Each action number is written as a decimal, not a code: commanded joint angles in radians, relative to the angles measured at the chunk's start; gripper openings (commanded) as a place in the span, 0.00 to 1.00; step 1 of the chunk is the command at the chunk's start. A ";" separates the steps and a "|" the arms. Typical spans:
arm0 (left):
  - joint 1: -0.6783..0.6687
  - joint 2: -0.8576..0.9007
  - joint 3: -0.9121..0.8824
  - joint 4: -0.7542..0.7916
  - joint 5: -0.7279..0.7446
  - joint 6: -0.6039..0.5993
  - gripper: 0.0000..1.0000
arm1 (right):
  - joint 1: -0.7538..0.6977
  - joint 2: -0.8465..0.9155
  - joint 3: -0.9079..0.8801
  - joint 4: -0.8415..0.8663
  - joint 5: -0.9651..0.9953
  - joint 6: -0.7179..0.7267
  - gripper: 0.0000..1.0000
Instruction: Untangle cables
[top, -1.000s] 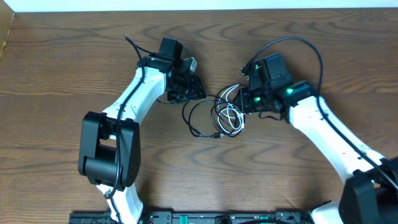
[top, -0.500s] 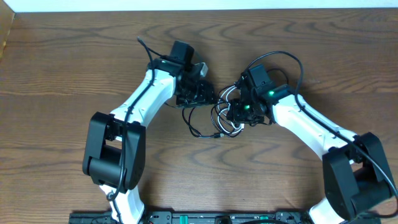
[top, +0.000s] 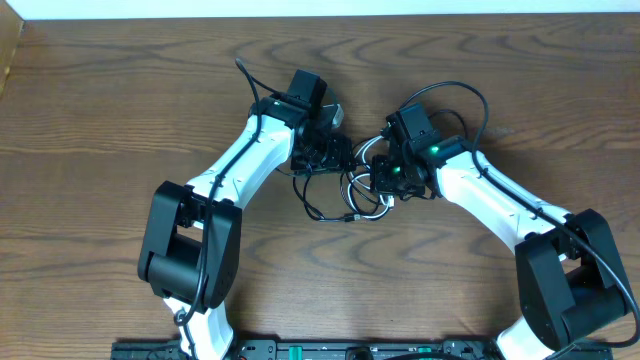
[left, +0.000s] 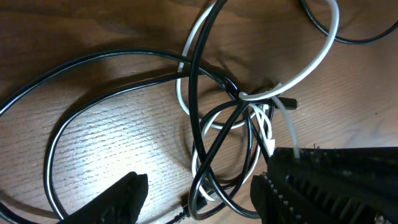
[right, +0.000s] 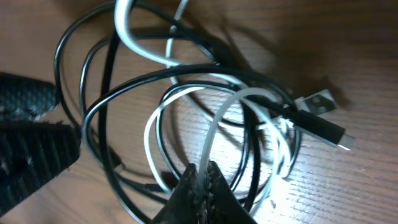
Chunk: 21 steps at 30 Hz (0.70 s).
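Your cables (top: 362, 188) lie knotted on the bench (top: 120, 110); the left gripper (left: 198, 186) sits at the knot's left edge, open, with loops lying between its fingers; the right gripper (right: 202, 179), at the knot's right edge, is closed.

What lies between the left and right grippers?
The cables: tangled black and white loops fill the gap between the left gripper and right gripper, seen overhead; both wrist views show them too.
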 joint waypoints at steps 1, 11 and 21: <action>-0.003 0.008 -0.022 0.009 -0.013 -0.009 0.59 | -0.011 0.009 -0.006 0.003 0.042 0.031 0.01; -0.007 0.008 -0.076 0.052 -0.013 -0.053 0.62 | -0.027 0.056 -0.021 0.029 0.042 0.039 0.17; -0.007 0.014 -0.081 0.064 -0.058 -0.066 0.50 | -0.037 0.064 -0.021 0.064 -0.032 0.037 0.09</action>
